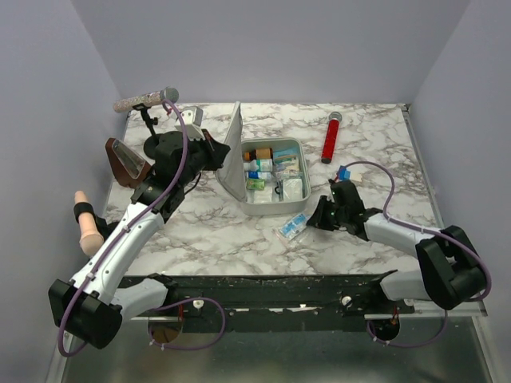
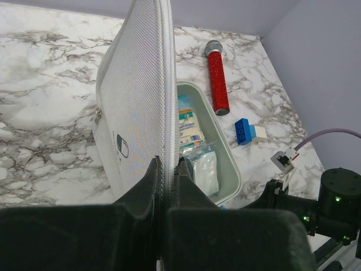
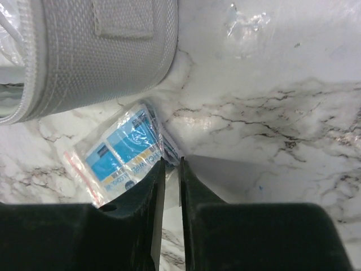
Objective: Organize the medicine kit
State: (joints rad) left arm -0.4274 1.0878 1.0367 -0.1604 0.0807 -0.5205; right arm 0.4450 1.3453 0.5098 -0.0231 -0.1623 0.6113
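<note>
One medicine kit [image 1: 267, 210] sits mid-worktop [image 1: 223, 239]. Our left gripper [image 2: 167, 169] holds its lid [image 2: 135, 101] upright, jaws clenched on the lid's edge, so the tray stays reachable. Just beside the kit's near corner, our right gripper [image 3: 170, 166] has its jaws pinched on a blue sachet [image 3: 121, 152], likely bound for the kit. The worktop is marbled and the walls [image 1: 279, 48] plain lilac.

Packet [image 1: 293, 227] just before medicine kit [image 1: 268, 211]

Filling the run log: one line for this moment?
left gripper: holds lid upright | right gripper: pinching sachet bag beside medicine kit
</note>
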